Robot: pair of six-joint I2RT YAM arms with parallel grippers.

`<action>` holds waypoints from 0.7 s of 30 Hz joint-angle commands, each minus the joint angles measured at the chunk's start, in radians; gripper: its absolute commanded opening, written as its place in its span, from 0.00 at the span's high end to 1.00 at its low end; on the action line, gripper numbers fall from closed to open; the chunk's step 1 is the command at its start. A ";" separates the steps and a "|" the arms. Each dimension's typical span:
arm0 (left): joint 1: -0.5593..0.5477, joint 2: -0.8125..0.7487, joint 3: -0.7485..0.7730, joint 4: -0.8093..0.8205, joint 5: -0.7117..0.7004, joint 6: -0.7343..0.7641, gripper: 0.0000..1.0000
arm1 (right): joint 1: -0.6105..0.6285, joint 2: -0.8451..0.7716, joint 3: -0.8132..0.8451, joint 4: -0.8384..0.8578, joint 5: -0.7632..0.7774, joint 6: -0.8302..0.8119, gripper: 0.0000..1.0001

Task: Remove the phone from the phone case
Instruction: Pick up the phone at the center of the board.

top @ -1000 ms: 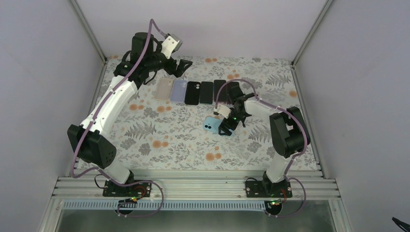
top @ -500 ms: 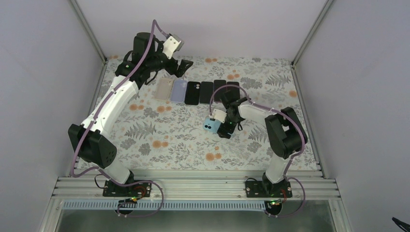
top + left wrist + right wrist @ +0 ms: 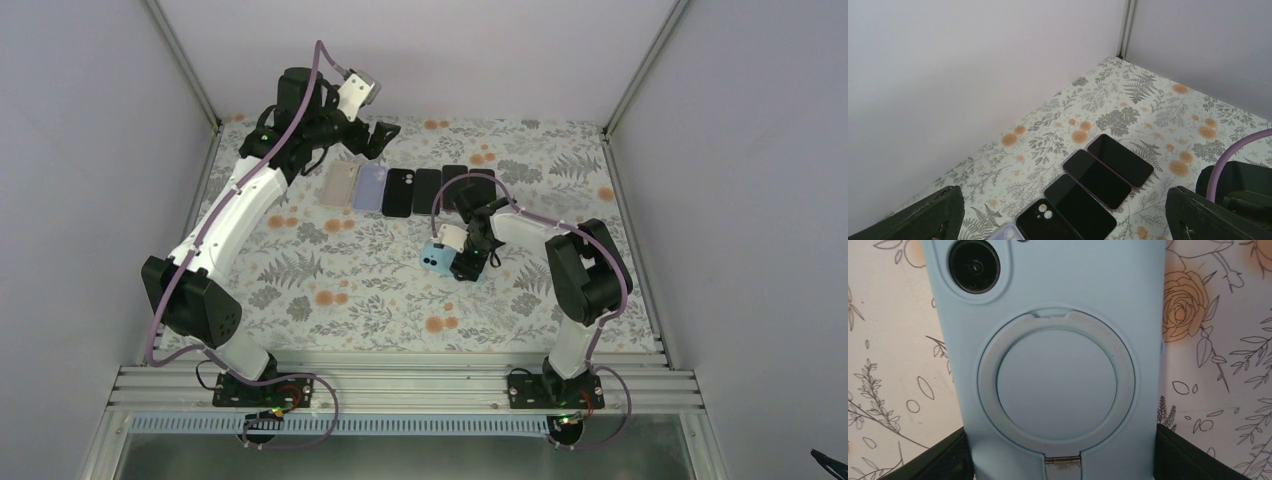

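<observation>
Right end effector (image 3: 1060, 452) narrowed astride phone case (image 3: 1055, 315).

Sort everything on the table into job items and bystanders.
Job: light-blue phone case with ring stand, the phone inside it, right gripper straddling it.
Lying about, far row: translucent case, lilac case, black camera-side-up phone or case, three black face-up phones.
</observation>
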 commanded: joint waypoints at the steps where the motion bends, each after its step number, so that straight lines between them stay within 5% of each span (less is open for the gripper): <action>1: -0.002 0.002 -0.019 0.015 -0.012 -0.018 0.00 | 0.007 -0.027 0.059 -0.030 -0.056 0.026 0.33; 11: 0.045 -0.043 -0.095 -0.005 0.166 0.009 0.00 | -0.044 -0.064 0.158 -0.076 -0.328 0.044 0.40; 21: 0.047 -0.080 -0.118 -0.256 0.436 0.299 0.00 | -0.106 -0.087 0.212 -0.152 -0.584 0.010 0.44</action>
